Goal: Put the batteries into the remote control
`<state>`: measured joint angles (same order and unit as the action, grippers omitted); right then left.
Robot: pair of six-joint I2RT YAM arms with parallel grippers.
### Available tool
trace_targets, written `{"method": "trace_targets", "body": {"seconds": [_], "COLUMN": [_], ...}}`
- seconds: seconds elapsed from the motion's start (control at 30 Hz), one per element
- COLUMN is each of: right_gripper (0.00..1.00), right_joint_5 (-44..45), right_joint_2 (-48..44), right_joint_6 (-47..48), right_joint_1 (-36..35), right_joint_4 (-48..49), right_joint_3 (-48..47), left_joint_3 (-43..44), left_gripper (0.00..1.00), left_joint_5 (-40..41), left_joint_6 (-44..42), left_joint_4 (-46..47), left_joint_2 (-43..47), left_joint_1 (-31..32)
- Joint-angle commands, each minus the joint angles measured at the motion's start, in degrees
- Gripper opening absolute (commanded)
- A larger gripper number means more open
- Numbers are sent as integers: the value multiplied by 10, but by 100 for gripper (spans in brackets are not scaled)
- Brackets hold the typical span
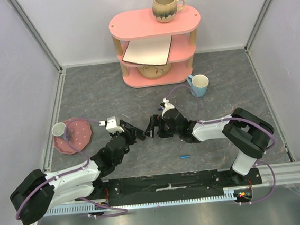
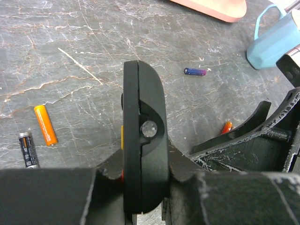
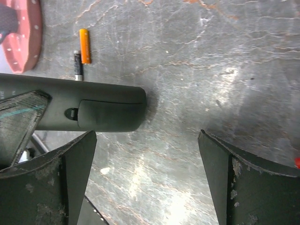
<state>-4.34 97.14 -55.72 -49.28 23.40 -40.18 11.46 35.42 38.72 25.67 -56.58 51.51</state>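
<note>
Crockery and a pink shelf (image 1: 154,22)
Blue mug (image 1: 199,85) beyond right pincer (image 1: 152,128); pink plate (image 1: 78,139) left of left pincer (image 1: 133,132); brown mug (image 1: 166,7) tops shelf, farther beyond both.

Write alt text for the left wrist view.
The left gripper clamps the black remote control on edge, grey table behind. An orange battery and a black battery lie at left, a purple battery ahead, a blue mug top right.

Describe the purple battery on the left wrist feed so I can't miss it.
Start at the light blue mug, top right. Left of it, on the grey table beyond the remote control's tip, lies the purple battery. It alone is blue-purple; the orange battery and black battery lie far left.
</note>
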Motion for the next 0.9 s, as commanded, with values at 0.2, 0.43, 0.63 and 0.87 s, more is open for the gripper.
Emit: {"method": "trace_targets", "body": {"seconds": [0.2, 0.43, 0.63, 0.87], "right_gripper": [98, 97, 98, 98], "right_joint_5": [64, 10, -39, -61], "right_joint_2": [-35, -19, -22, 3], "right_joint_6": [77, 30, 47, 35], "right_joint_1": [1, 5, 9, 9], "right_joint_4": [-55, 42, 85, 81], "right_joint_3": [-3, 31, 24, -9], "left_joint_3": [-89, -130, -123, -91], "left_gripper": [2, 2, 2, 2], "left_joint_5": [-30, -5, -11, -4], "left_joint_6": [42, 57, 52, 33], "left_joint_4": [76, 148, 124, 51], "left_joint_2": [-15, -12, -9, 4], "left_joint_1": [3, 2, 2, 3]}}
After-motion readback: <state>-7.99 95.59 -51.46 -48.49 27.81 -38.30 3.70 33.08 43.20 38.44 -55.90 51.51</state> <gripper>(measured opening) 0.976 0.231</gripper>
